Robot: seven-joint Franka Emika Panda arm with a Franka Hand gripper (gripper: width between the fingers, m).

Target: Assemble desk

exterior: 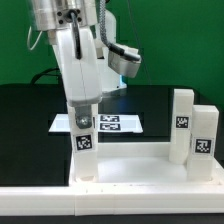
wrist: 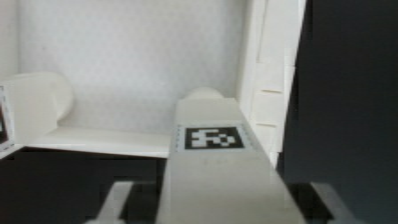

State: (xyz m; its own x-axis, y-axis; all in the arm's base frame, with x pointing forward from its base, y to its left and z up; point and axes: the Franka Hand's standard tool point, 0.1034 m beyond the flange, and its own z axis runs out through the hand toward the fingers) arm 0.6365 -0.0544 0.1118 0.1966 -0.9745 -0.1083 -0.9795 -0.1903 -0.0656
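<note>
The desk's white tabletop [exterior: 135, 162] lies at the front of the table, with two white tagged legs [exterior: 183, 124] [exterior: 204, 141] standing upright at its end on the exterior view's right. My gripper [exterior: 82, 104] is shut on a third white leg [exterior: 83, 135] and holds it upright over the tabletop's corner on the exterior view's left. Whether the leg's foot touches the corner socket I cannot tell. In the wrist view the held leg [wrist: 222, 165] with its square tag runs out from between my fingers [wrist: 125, 200] toward the tabletop [wrist: 143, 70] and a rounded socket rim [wrist: 43, 100].
The marker board [exterior: 118, 122] lies flat on the black mat [exterior: 30, 120] behind the tabletop. A white border rail [exterior: 110, 192] runs along the front edge. A green wall closes off the back.
</note>
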